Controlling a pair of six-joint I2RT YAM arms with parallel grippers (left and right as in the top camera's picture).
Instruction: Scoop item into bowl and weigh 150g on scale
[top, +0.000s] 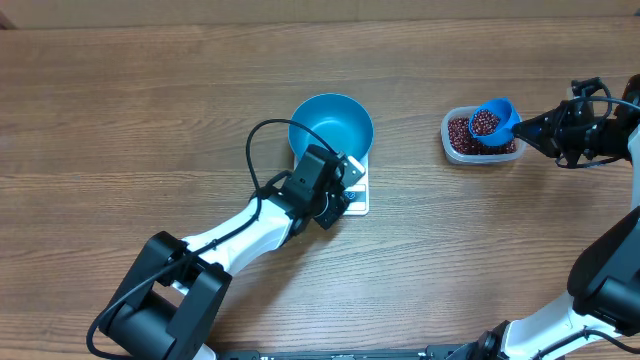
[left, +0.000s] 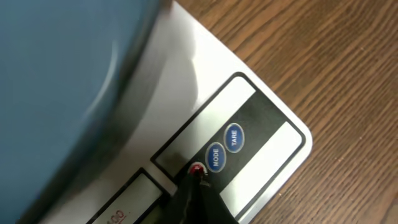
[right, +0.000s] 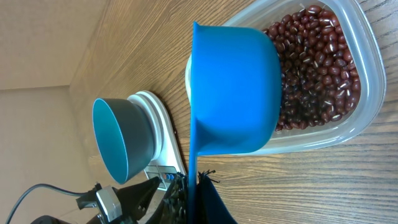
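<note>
Standing early in the task: seeing the bowl (top: 331, 125) empty on the scale (top: 360, 197), with pouring and weighing out 150g not yet done. Touching the scale's red button (left: 196, 168) with the tight-shut, empty jaws of the left gripper (left: 199, 179), just near of the bowl. Clamping the scoop (top: 493, 120) by its handle in the right gripper (top: 535, 126), carrying beans (top: 484, 123) above the tub (top: 446, 130), well right of the bowl.
</note>
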